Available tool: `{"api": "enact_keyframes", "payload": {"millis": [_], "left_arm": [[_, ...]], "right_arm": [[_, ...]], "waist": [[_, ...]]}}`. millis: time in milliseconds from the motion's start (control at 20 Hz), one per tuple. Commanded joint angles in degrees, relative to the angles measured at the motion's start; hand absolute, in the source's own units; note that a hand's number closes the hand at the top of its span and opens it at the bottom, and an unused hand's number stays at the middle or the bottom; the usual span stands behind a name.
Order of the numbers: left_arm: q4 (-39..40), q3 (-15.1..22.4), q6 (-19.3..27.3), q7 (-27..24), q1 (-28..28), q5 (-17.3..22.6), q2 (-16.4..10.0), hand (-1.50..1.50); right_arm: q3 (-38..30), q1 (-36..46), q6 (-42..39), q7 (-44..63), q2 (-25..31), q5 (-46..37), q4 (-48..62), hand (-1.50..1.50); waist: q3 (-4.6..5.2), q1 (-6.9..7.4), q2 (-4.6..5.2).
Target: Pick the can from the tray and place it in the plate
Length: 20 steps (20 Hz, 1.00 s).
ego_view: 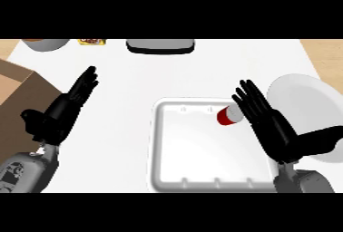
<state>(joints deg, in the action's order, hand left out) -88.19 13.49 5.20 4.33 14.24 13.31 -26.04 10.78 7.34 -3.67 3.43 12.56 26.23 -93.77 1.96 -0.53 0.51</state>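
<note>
**Can pickup: barely started, can not grabbed yet**

Quick status from where I'm looking down. The can (226, 116) is in the tray (156, 149), tucked into the far right corner. It looks like it's standing upright, silver top facing up.

My right robot hand (268, 124) is right beside it, on the can's right, over the tray's right edge. The fingers are straight and spread apart, not wrapped round anything. They cover part of the can from this angle, so I can't tell whether they're touching it or just next to it.

The plate (301, 97) sits just right of the tray, partly behind that same hand, and I can't see anything on the bit that shows.

My left robot hand (64, 111) is way over on the left above the tabletop (134, 81), near a brown box (17, 86), fingers flat and apart, holding nothing. It looks parked.

So by my reckoning nothing's done yet beyond getting lined up. The grab, the lift, the short hop right and the set-down on the plate are all left. At least the carry should be short, since the plate is so close.
</note>
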Motion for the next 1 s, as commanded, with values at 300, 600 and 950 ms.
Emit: {"api": "enact_keyframes", "payload": {"millis": [300, 600, 950], "left_arm": [[6.5, 0.8, 3.9, 5.4, -9.4, 3.7, 6.3, 0.00], [8.4, 1.9, 5.6, 4.9, -11.0, 4.0, 11.2, 0.00], [8.2, 1.4, 5.8, 5.0, -13.4, 2.8, 12.4, 0.00]], "right_arm": [[-9.5, 18.2, -8.4, -5.3, 25.8, -18.0, -1.6, 1.50], [-17.6, 21.0, -3.6, -31.8, 14.6, -16.7, 24.2, -1.50], [-16.3, 25.4, -13.7, -41.3, 20.9, -22.2, 36.8, -1.50]], "waist": [[0.05, 1.68, -0.41], [-2.16, 3.22, 0.65], [-1.98, 1.32, -0.33]]}}
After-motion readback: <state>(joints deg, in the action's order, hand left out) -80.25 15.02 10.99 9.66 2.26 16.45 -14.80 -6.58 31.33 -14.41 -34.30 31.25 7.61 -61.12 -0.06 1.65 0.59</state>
